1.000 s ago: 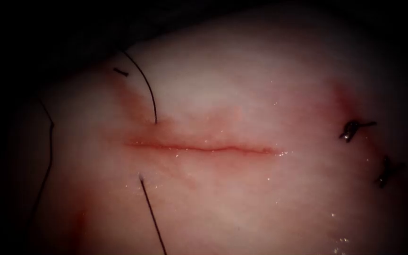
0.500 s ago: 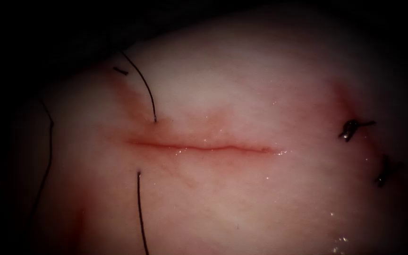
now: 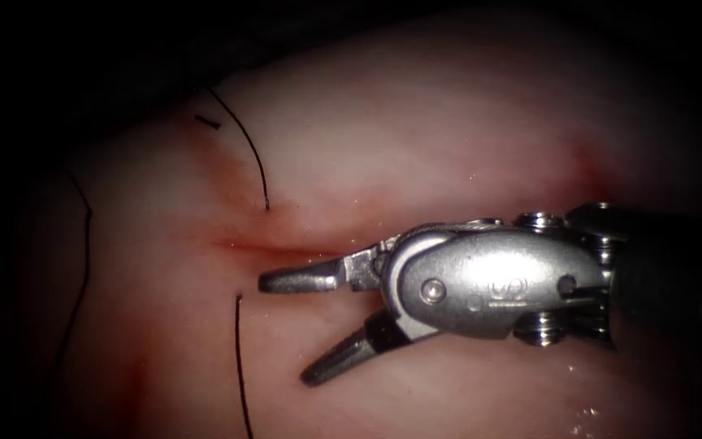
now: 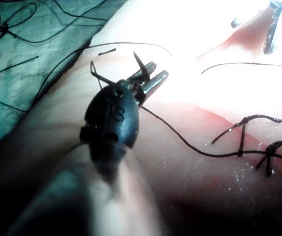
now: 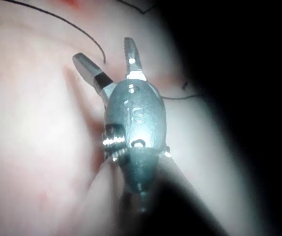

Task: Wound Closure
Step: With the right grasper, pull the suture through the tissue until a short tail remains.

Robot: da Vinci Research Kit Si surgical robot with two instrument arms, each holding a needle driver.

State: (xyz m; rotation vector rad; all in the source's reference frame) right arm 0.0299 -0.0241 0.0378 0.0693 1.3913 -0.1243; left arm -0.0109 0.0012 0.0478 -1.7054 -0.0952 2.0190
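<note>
Steel jaws of the right tool (image 3: 290,325) stood wide apart and empty over the cut (image 3: 241,244) in the tissue (image 3: 416,138). Just beyond its tips, thread (image 3: 241,366) left the tissue. The left tool (image 4: 148,78) gripped the needle (image 4: 140,65) near its middle, clear of tissue.

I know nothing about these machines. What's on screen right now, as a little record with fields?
Right end effector: open, empty, over the cut
Left end effector: shut on the needle, apparently mid-curve, off the tissue
Thread: enters above the cut, exits below, near its left end
Tissue: reddish around the cut
</note>
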